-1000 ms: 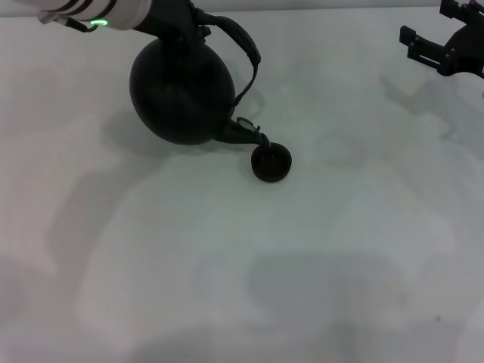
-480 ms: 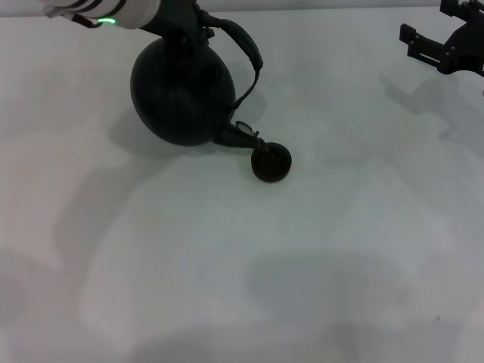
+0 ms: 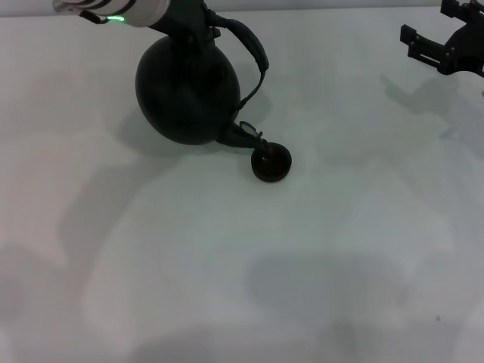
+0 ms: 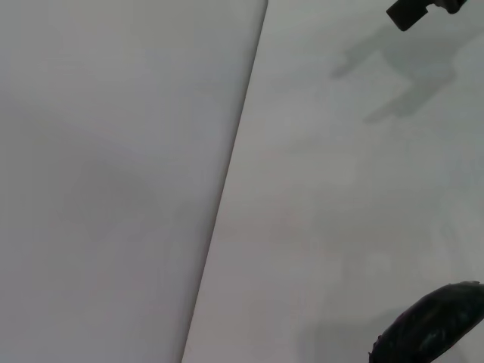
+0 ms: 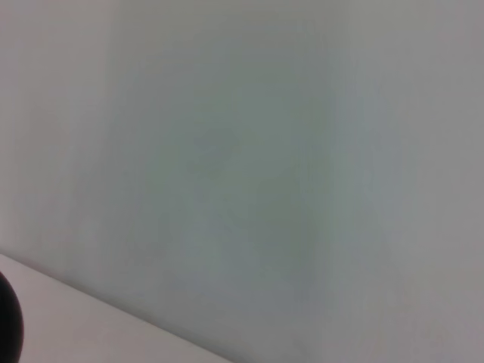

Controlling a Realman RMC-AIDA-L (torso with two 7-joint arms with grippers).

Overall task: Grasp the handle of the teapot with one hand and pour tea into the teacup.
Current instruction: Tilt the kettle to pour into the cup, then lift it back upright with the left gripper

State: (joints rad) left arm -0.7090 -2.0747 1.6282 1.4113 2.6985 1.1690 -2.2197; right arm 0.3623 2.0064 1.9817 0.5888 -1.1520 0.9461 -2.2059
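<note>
Left pincer [image 3: 190, 21] sits at the upper left of the head view, at the top of the teapot [image 3: 187, 91] where the handle [image 3: 253, 49] begins; it appears clamped on the handle, though the fingers themselves are hidden among the dark shapes there. A white arm segment with a small green light [image 3: 115, 18] leads in from the top left edge of the frame.

The teapot, round and matte black, is tilted so that its short spout [image 3: 243, 135] points down and to the right, with the tip directly at the rim of the teacup [image 3: 271, 163]. The handle arches out on the pot's upper right side. The small dark teacup stands on the pale counter [image 3: 242, 272] just below and right of the pot, a little above the centre of the frame.

Right pincer [image 3: 442, 47] is in the upper right corner of the head view, well apart from the teapot and cup, with its black fingers apart and nothing between them. In the left wrist view it shows as a dark shape [image 4: 420, 9] at the top edge, and part of the dark handle [image 4: 431, 333] curves through the lower right corner.
</note>
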